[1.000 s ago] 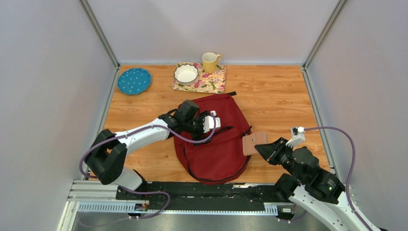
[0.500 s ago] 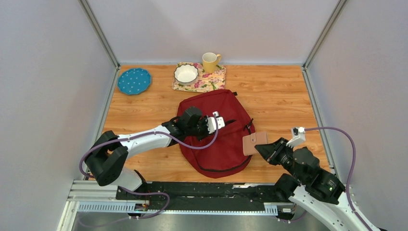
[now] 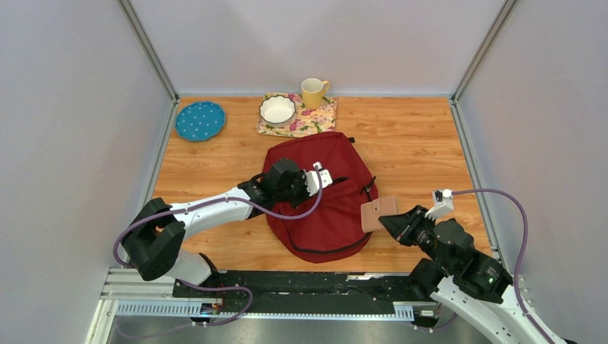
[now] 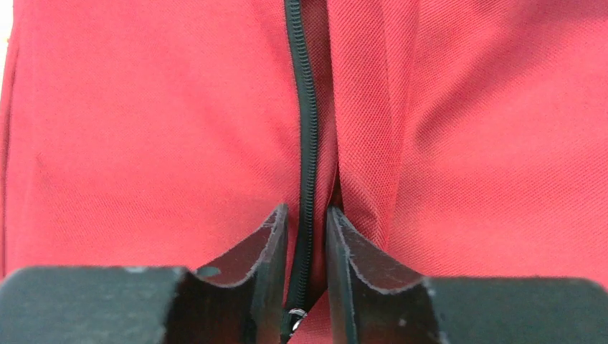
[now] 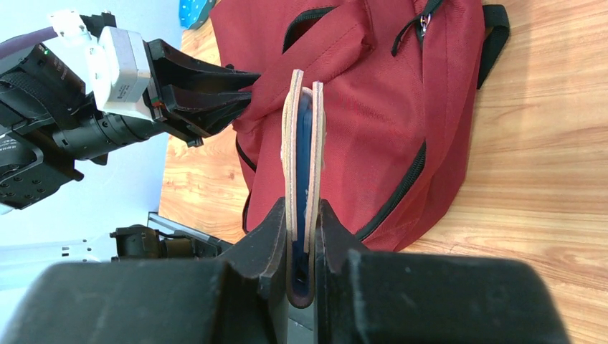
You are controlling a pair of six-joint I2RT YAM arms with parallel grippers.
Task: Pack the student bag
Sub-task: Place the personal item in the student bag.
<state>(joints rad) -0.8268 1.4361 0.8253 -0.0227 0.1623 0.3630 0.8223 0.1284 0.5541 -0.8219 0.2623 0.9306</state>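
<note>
The student bag (image 3: 326, 193), dark red with black zippers, lies mid-table with a pocket slit gaping near its top. My left gripper (image 3: 320, 179) sits on the bag's upper face. In the left wrist view its jaws (image 4: 307, 211) pinch a fold of red fabric and the black zipper (image 4: 308, 129). My right gripper (image 3: 391, 221) hovers just right of the bag, shut on a tan wallet (image 3: 378, 213) with a blue lining. In the right wrist view the wallet (image 5: 302, 129) stands edge-on in front of the bag (image 5: 387, 93).
At the back of the table are a blue dotted plate (image 3: 200, 120) and a floral mat (image 3: 315, 122) holding a white bowl (image 3: 277, 110) and a yellow mug (image 3: 312, 92). Grey walls enclose the left, back and right sides.
My left gripper has closed from wide open onto the bag's zipper fold. The bag has shifted slightly toward the back. The right arm and wallet have stayed still.
</note>
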